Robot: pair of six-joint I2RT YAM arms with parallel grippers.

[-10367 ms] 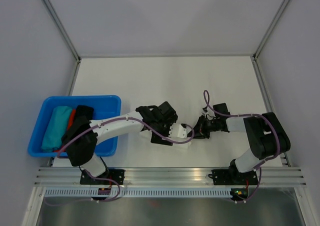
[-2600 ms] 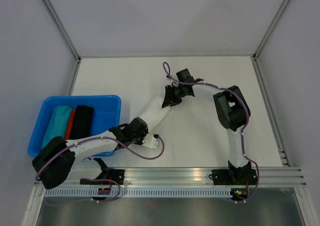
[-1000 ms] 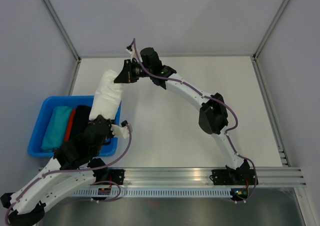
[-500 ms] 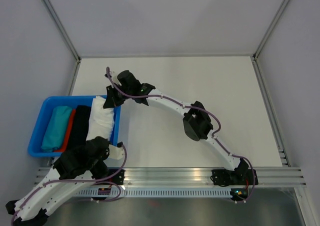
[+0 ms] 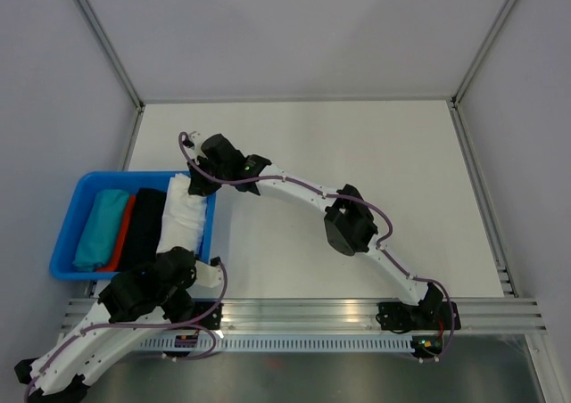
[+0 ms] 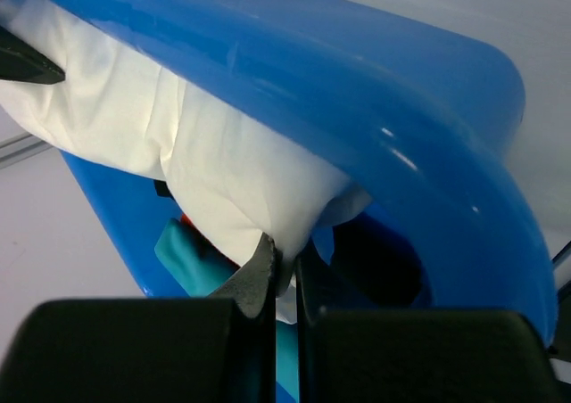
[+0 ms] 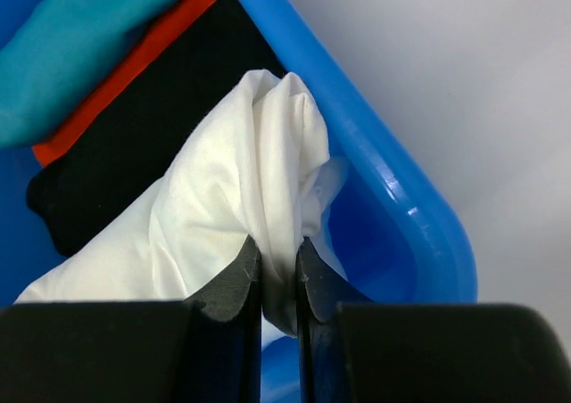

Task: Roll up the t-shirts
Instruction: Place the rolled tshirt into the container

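Observation:
The white rolled t-shirt (image 5: 184,216) lies lengthwise in the right side of the blue bin (image 5: 64,259), beside the black roll (image 5: 145,226), the red roll (image 5: 126,232) and the teal roll (image 5: 100,228). My right gripper (image 5: 196,183) is shut on the roll's far end; in the right wrist view the white cloth (image 7: 223,207) is pinched in the gripper (image 7: 278,262). My left gripper (image 5: 181,259) is shut on the near end. There the white cloth (image 6: 161,127) bunches into the gripper (image 6: 285,262) under the bin's rim (image 6: 401,127).
The bin sits at the table's left near corner, by the frame post (image 5: 134,144). Its right wall (image 7: 384,171) runs right against the white roll. An aluminium rail (image 5: 303,312) crosses the near edge. White tabletop (image 5: 357,153) stretches to the right.
Both arms carried the white roll leftward from over the table and lowered it into the bin beside the black roll. Both grips stay shut.

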